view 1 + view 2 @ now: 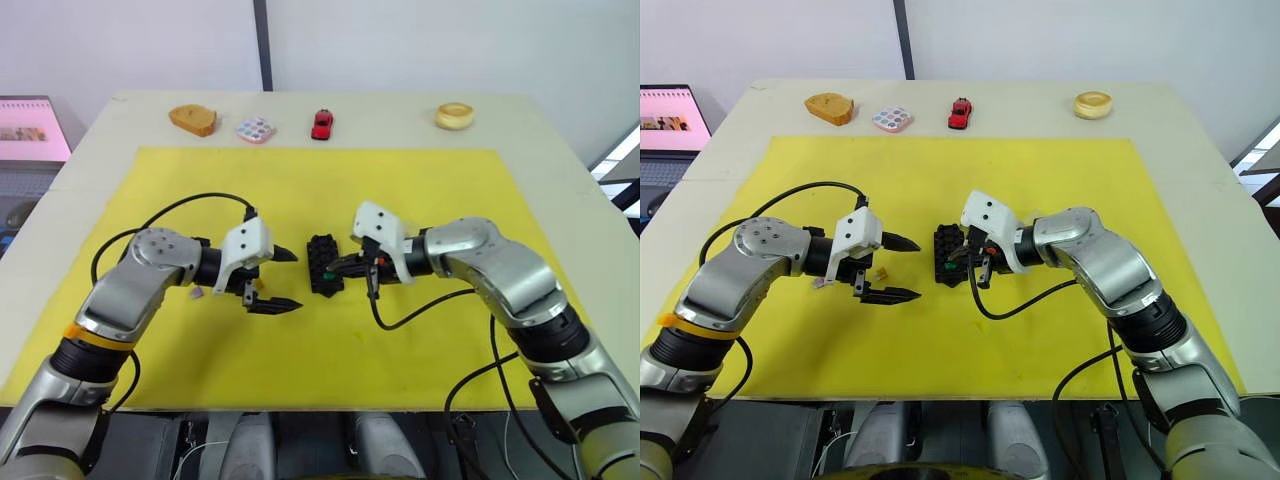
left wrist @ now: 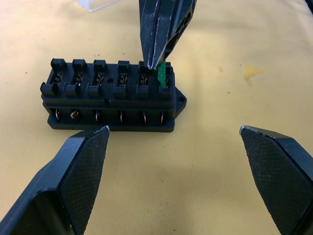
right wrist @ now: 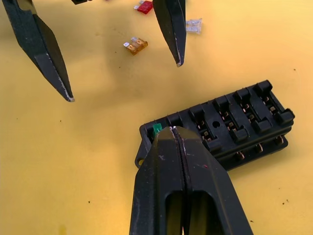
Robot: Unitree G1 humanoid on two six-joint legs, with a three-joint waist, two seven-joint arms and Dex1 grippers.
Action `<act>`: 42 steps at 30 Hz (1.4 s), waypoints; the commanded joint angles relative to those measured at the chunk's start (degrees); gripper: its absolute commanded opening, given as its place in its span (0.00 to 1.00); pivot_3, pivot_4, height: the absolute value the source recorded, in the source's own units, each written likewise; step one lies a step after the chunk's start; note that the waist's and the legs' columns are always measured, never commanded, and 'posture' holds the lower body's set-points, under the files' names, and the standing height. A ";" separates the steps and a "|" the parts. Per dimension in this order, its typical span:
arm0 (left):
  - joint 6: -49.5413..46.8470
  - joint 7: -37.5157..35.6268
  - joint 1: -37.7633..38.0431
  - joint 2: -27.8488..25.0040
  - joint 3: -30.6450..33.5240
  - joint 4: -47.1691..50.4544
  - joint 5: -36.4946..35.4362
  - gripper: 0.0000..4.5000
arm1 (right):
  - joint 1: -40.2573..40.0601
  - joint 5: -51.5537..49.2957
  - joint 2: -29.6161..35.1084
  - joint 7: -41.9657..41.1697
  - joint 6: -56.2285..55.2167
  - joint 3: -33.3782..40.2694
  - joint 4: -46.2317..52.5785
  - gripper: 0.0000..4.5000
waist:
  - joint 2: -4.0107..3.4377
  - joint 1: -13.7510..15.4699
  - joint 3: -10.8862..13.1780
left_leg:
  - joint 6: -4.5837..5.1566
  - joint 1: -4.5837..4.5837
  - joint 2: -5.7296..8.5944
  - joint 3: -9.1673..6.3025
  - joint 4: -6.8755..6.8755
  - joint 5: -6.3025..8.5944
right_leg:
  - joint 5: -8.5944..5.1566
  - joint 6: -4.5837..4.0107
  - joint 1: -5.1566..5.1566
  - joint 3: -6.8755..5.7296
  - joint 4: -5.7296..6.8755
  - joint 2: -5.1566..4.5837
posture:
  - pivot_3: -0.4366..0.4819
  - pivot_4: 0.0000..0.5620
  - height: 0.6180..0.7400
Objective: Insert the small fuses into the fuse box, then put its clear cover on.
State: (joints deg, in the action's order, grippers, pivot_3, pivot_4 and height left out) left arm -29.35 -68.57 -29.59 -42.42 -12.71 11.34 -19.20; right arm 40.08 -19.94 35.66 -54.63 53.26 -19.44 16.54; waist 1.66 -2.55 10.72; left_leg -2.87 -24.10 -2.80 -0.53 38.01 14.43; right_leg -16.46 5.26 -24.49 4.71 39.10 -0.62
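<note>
- My right tool (image 3: 172, 131) has its two black fingers pressed together, their tips down on the end slot of the fuse box (image 2: 110, 93), against the green fuse (image 2: 162, 76) that stands upright in that slot.
- I cannot tell whether the fingers pinch the green fuse or only press on it.
- My left tool (image 1: 284, 280) is wide open and holds nothing; it hovers just beside the fuse box on its left, fingertips pointing toward it.
- The fuse box lies on the yellow mat (image 1: 420, 190) near the mat's middle, between my two tools; its other slots show bare metal contacts.
- An amber fuse (image 3: 137, 45), a red fuse (image 3: 145, 6) and a pale clear-looking fuse (image 3: 193, 25) lie loose on the mat near my left tool, apart from one another.
- A corner of the clear cover (image 2: 98, 4) shows on the mat beyond the fuse box.
- Along the far edge of the table (image 1: 560, 150), off the mat, stand a brown piece like bread (image 1: 193, 120), a white tile with pastel dots (image 1: 255, 130), a red toy car (image 1: 322, 124) and a pale ring like a doughnut (image 1: 454, 116).
</note>
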 commanded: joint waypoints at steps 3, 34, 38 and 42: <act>0.69 0.02 -0.60 -0.09 0.57 1.04 0.04 1.00 | 0.45 -1.31 -0.72 0.44 0.19 1.21 1.06 0.00 | 0.00 0.02 0.00 | 0.00 0.00 0.00 0.00 0.00 0.00 | 0.00 0.00 0.00 0.00 0.00 0.00 | 0.48 0.27 1.00; 0.45 0.16 -0.63 -0.11 0.41 1.53 0.10 1.00 | -0.42 -3.51 -0.98 0.20 0.06 1.70 0.15 0.00 | 0.00 0.01 0.00 | 0.00 0.00 0.00 0.00 0.00 0.00 | 0.00 0.00 0.00 0.00 0.00 0.00 | 0.48 0.27 1.00; 0.35 0.23 -0.47 -0.20 0.45 1.77 0.06 1.00 | -1.06 -3.30 -0.79 -0.01 -0.25 1.12 -0.05 0.00 | 0.00 0.01 0.00 | 0.00 0.00 0.00 0.00 0.00 0.00 | 0.00 0.00 0.00 0.00 0.00 0.00 | 0.48 0.27 1.00; 0.25 0.31 -0.39 -0.23 0.49 1.95 0.03 1.00 | -1.50 -3.03 -0.66 -0.02 -0.65 0.64 -0.29 0.00 | 0.00 0.00 0.00 | 0.00 0.00 0.00 0.00 0.00 0.00 | 0.00 0.00 0.00 0.00 0.00 0.00 | 0.48 0.27 1.00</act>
State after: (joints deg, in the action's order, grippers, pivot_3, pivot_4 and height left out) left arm -29.44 -68.44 -29.58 -42.42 -12.72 11.47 -19.20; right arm 38.54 -23.18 34.67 -54.37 53.14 -18.89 15.64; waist 1.66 -2.54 10.72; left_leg -2.87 -24.10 -2.80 -0.53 38.01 14.43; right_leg -16.46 5.27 -24.49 4.71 39.10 -0.62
